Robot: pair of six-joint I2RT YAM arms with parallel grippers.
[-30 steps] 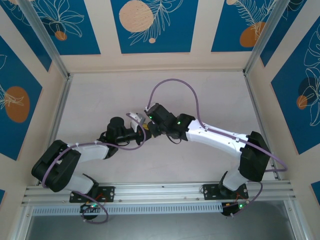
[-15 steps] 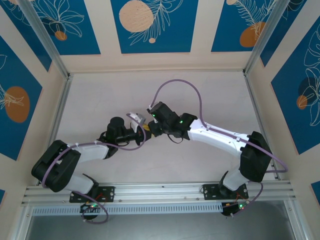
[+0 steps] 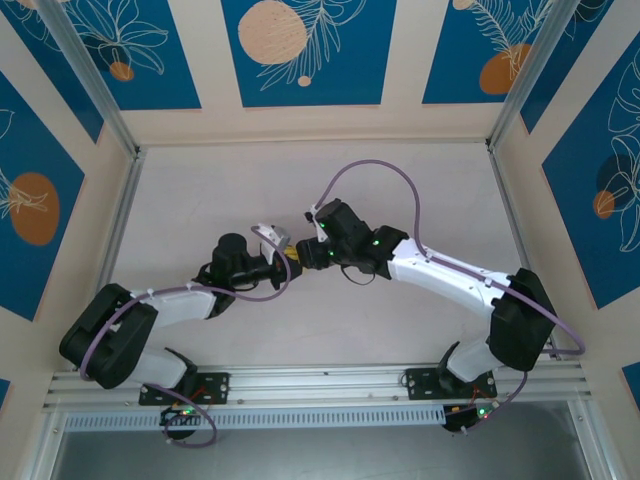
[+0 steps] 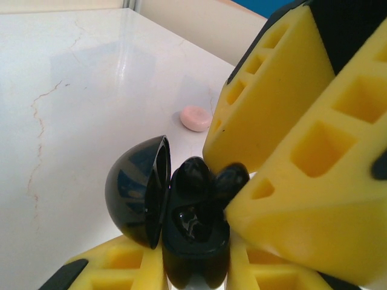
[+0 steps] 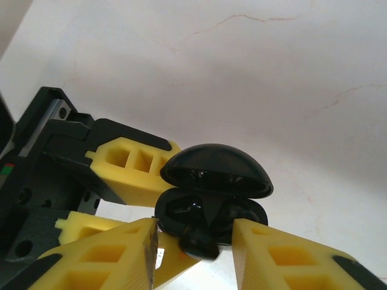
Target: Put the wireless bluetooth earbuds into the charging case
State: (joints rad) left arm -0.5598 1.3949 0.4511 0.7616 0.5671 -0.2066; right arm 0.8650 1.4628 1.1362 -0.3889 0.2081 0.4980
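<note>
The black charging case stands upright with its lid swung open to the left, and my left gripper is shut on its lower body. One black earbud sits in a socket. A second black earbud leans half out of the case mouth, against one of my right gripper's yellow fingers. From the right wrist, that bud hangs at the case rim between the parted fingers of my right gripper, which is open. Both grippers meet mid-table, the left and the right.
A small pale pink oval piece lies on the white table just beyond the case. The cream back wall and aluminium side rails bound the workspace. A purple cable loops above the right arm.
My right arm has shifted to the right and its wrist has drawn slightly away from the case. The left arm has held still with the case.
</note>
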